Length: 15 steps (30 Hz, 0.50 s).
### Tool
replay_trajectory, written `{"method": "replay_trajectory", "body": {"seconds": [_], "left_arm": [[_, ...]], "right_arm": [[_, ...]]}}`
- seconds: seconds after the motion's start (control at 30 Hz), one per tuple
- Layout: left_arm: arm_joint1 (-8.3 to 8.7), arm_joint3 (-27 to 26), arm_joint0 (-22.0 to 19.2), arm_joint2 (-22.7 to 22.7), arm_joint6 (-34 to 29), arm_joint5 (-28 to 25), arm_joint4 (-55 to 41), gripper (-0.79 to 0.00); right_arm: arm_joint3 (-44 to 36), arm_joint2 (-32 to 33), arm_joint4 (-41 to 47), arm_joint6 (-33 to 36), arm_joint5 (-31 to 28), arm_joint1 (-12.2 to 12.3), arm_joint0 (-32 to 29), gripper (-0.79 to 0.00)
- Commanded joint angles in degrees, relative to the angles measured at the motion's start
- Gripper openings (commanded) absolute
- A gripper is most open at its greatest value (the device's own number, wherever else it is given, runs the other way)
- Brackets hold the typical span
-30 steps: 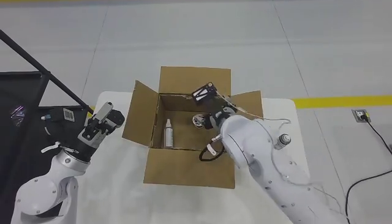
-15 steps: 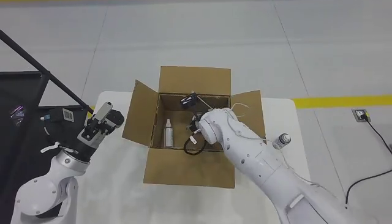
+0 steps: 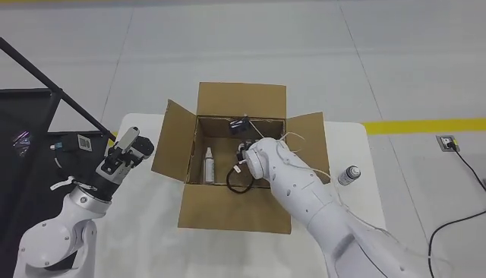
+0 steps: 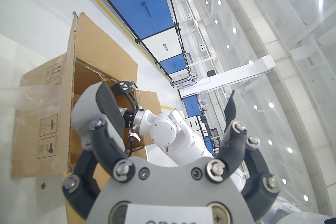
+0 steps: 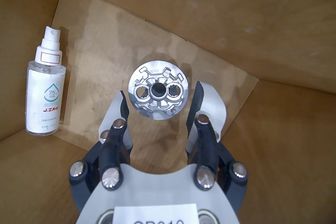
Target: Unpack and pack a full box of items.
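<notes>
An open cardboard box (image 3: 235,202) stands mid-table. My right arm (image 3: 267,165) dips into it from the right. Inside, my right gripper (image 5: 160,95) is open, with one finger on each side of a round silver metal disc (image 5: 158,90) lying flat on the box floor. I cannot tell whether the fingers touch it. A white spray bottle (image 5: 46,88) lies by the box wall, also seen from above as the spray bottle (image 3: 209,165). My left gripper (image 4: 168,96) is open and empty, held outside the box's left flap (image 4: 52,104); it appears from above as the left gripper (image 3: 130,145).
A small silver-topped bottle (image 3: 348,175) stands on the white table (image 3: 152,225) right of the box. All box flaps stand open. A black frame and dark stand (image 3: 30,126) sit beyond the table's left edge.
My right arm has swung left from the box's right side and come down over the middle of the box floor. The left arm has not moved.
</notes>
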Motion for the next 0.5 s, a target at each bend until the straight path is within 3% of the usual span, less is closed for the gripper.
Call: {"method": "replay_trajectory", "body": {"seconds": [0.0, 0.13, 0.23, 0.3, 0.33, 0.47], "left_arm": [[0.0, 0.0, 0.0, 0.0, 0.0, 0.0, 0.0, 0.0], [0.0, 0.0, 0.0, 0.0, 0.0, 0.0, 0.0, 0.0], [0.0, 0.0, 0.0, 0.0, 0.0, 0.0, 0.0, 0.0], [0.0, 0.0, 0.0, 0.0, 0.0, 0.0, 0.0, 0.0], [0.0, 0.0, 0.0, 0.0, 0.0, 0.0, 0.0, 0.0], [0.0, 0.0, 0.0, 0.0, 0.0, 0.0, 0.0, 0.0]], "right_arm": [[1.1, -0.1, 0.2, -0.4, -0.3, -0.6, 0.2, -0.24], [3.5, -0.2, 0.5, -1.1, -0.9, -2.0, 0.9, -0.24], [5.0, -0.1, 0.6, -1.7, -1.3, -2.8, 1.3, -0.505], [6.0, 0.2, 1.0, -2.3, -1.5, -3.2, 1.5, -0.73], [6.4, 0.3, 1.1, -2.5, -1.6, -3.4, 1.6, -0.785], [7.7, 0.7, 1.4, -3.2, -1.9, -3.9, 2.2, -0.785]]}}
